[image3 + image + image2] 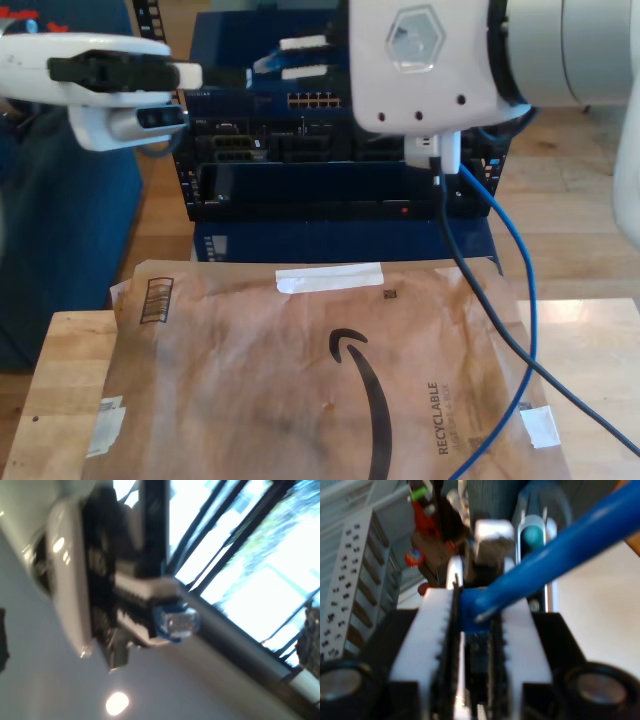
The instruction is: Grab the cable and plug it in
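My first gripper is open. My second gripper (172,612) is closed on the plug (177,621), which sticks out past the white fingertips, clear and blue. The blue line leaves the second gripper's jaws at a slant.

In the exterior view a pair of white fingers (305,44) holds a blue bit in the air in front of the top of the rack (330,150), above the row of ports (312,100). They belong to my second gripper. The rest of the cable (520,270) hangs down on the exterior view's right and trails over the envelope (300,380) on the bench (70,350), beside a thicker black cable (470,270).

The main risk, as I judge it, is the plug turning in the grip. It is held only by its body, so a port edge pushing on one side could twist it or push it back between the pads. I also cannot tell which way its clip faces (both wrist views are blurred), and a plug turned the wrong way would jam.

With only one grip on the cable, an arm pulling away could yank the plug askew. The hanging loop could also catch on the black cable or drag the envelope.
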